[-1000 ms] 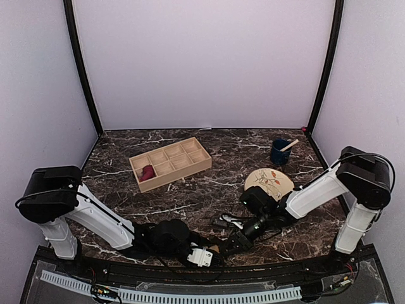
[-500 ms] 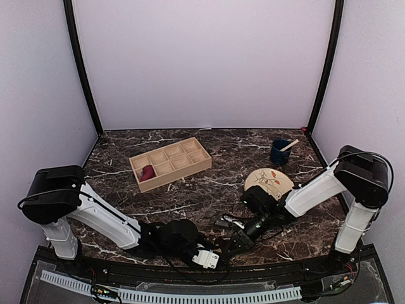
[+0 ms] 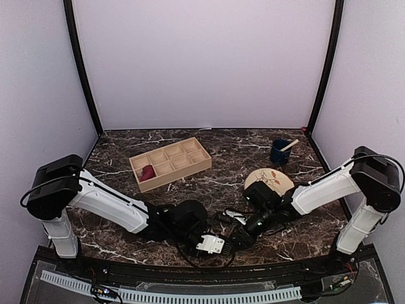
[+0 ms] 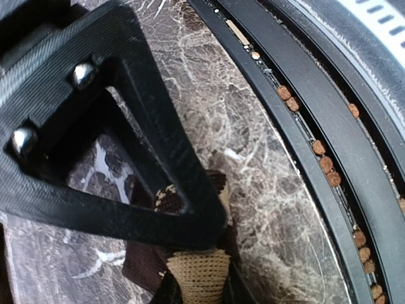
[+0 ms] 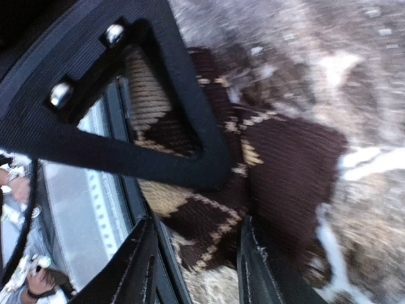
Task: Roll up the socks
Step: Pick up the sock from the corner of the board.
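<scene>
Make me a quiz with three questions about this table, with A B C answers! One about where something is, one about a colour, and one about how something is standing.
1. Where is the maroon sock? A in the wooden tray; B on the back wall; C on the floor.
2. What colour is the cup? A yellow; B blue; C green.
3. How does the cup stand? A tipped on its side; B upside down; C upright.

Answers:
1 A: it sits in a near-left compartment of the wooden tray.
2 B: the cup at the far right is dark blue.
3 C: its mouth faces up and a stick pokes out of it.
</scene>
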Motion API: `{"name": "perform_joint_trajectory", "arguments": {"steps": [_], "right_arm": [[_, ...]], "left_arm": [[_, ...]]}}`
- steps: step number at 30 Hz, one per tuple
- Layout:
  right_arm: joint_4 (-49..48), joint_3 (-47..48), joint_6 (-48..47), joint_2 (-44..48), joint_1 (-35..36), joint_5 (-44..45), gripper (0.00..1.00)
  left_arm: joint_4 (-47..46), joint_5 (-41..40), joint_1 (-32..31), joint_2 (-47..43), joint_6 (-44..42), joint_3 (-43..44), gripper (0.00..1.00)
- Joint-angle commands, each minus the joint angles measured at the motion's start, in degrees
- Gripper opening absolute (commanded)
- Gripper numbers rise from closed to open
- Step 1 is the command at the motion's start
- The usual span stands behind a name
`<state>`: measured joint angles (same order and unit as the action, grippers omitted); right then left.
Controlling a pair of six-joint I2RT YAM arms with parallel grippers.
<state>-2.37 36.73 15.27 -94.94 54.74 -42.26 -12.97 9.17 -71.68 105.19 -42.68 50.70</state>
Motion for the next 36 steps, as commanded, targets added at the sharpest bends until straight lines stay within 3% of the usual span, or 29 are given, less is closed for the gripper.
{"name": "perform_joint_trajectory", "arguments": {"steps": [1, 14, 22, 28, 36], "right_arm": [[0.64, -1.46, -0.24, 3.12, -0.11, 7.26, 0.41], [-0.97, -6.57, -0.68, 13.14, -0.14, 18.04, 0.44], [-5.93, -11.84, 0.24, 19.48, 0.72, 23.92, 0.45], [-5.71, -13.25, 0.3, 23.53, 2.88, 28.58, 0.46], [-6.0, -13.48, 1.25, 25.6, 5.53, 32.9, 0.46]], "left_arm": [[13.03, 6.41, 2.47, 1.34, 3.16, 1.98, 0.07], [25.7, 21.87, 8.31, 6.03, 8.96, 11.24, 0.07], [27.45, 26.52, 10.16, 8.16, 11.86, 12.82, 0.07], [27.85, 29.53, 12.0, 8.76, 14.44, 13.75, 0.0], [26.97, 31.07, 14.32, 6.88, 18.12, 13.94, 0.0]]}}
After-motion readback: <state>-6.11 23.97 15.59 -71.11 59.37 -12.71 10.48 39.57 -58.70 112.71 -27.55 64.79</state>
